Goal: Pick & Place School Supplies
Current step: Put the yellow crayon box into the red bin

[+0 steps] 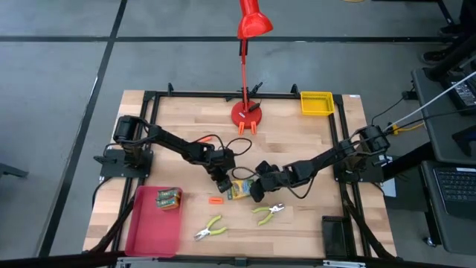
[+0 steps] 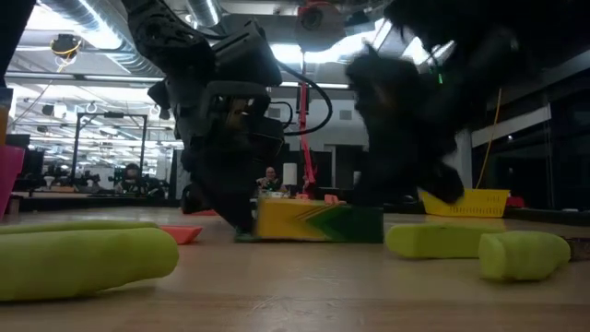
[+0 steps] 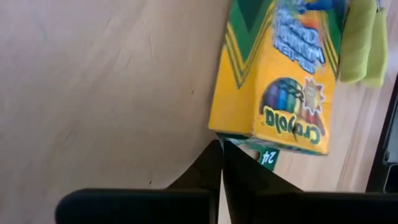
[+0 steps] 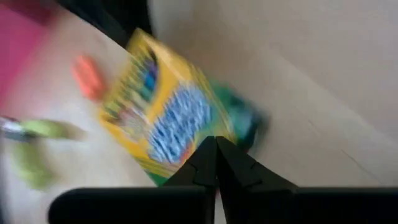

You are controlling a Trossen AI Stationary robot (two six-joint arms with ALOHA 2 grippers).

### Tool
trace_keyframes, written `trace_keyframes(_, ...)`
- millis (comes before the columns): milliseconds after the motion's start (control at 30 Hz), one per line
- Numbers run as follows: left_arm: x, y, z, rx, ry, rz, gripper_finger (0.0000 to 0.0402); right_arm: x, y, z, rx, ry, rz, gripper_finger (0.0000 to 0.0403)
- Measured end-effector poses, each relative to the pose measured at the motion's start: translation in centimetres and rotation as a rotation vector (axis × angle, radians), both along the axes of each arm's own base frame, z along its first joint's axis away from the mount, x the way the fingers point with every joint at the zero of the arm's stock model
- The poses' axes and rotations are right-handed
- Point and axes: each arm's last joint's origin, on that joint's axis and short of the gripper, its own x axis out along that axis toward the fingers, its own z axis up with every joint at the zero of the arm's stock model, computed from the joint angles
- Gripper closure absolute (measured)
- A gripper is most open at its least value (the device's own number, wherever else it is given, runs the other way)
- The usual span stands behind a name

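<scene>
A flat yellow-and-green crayon box (image 1: 239,189) lies on the table between my two grippers. My left gripper (image 1: 223,179) is shut at the box's left end, fingertips down at the tabletop (image 2: 243,221). My right gripper (image 1: 260,187) is shut at the box's right side; in its blurred wrist view its tips (image 4: 216,144) overlap the box (image 4: 168,118). Two more crayon boxes lie in the red tray (image 1: 149,231). Two tools with yellow-green handles (image 1: 212,228) (image 1: 269,212) and a small orange piece (image 1: 216,199) lie on the table nearer the front edge. My left gripper has its shut fingertips (image 3: 221,152) against the crayon box's green short end, near a corner (image 3: 239,138). It comes slanting down from the table's left. The box lies flat on the table. My right gripper: its shut tips stand at the box's edge (image 4: 202,155), but blur keeps me from telling whether they touch.
The tall red desk lamp (image 1: 245,112) stands at the far middle, a yellow bin (image 1: 316,103) at the far right corner. A dark block (image 1: 333,234) sits near the front right. Bare wood lies left of the left arm and right of the tools.
</scene>
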Motion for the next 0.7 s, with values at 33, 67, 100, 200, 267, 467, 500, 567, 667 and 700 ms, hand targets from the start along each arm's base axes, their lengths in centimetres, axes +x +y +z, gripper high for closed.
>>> trace_keyframes(33,-0.2,0.0,0.3,0.0,0.003,-0.007,0.0398,0.1,0.0,0.7,0.002,-0.036,-0.006,0.0383)
trace_keyframes(67,-0.5,-0.1,0.5,0.001,0.021,-0.016,0.0398,0.1,0.0,1.5,0.004,-0.069,-0.014,0.0375)
trace_keyframes(100,-0.7,-0.1,0.8,0.006,0.024,-0.024,0.0398,0.1,0.0,2.0,0.004,-0.09,-0.019,0.0368)
trace_keyframes(200,-1.5,0.0,2.5,0.038,0.006,-0.067,0.0398,-0.2,-0.1,3.2,-0.006,-0.123,-0.035,0.0345)
trace_keyframes(267,-2.0,0.0,3.9,0.055,-0.022,-0.092,0.0398,-0.3,-0.2,4.2,-0.005,-0.158,-0.045,0.0332)
trace_keyframes(467,-4.4,0.1,10.1,0.077,-0.204,-0.122,0.0398,-0.9,-0.6,5.6,-0.058,-0.184,-0.076,0.0315)
trace_keyframes(500,-4.8,0.2,11.1,0.078,-0.223,-0.119,0.0399,-0.9,-0.6,5.6,-0.067,-0.185,-0.08,0.0315)
trace_keyframes(567,-5.9,0.3,12.9,0.087,-0.229,-0.123,0.0399,-0.9,-0.6,5.5,-0.077,-0.179,-0.086,0.0314)
trace_keyframes(667,-7.1,0.3,15.5,0.111,-0.226,-0.165,0.0399,-0.9,-0.7,5.6,-0.085,-0.186,-0.092,0.0314)
trace_keyframes(700,-7.5,0.2,16.3,0.11,-0.218,-0.184,0.0399,-0.9,-0.7,5.6,-0.092,-0.187,-0.096,0.0314)
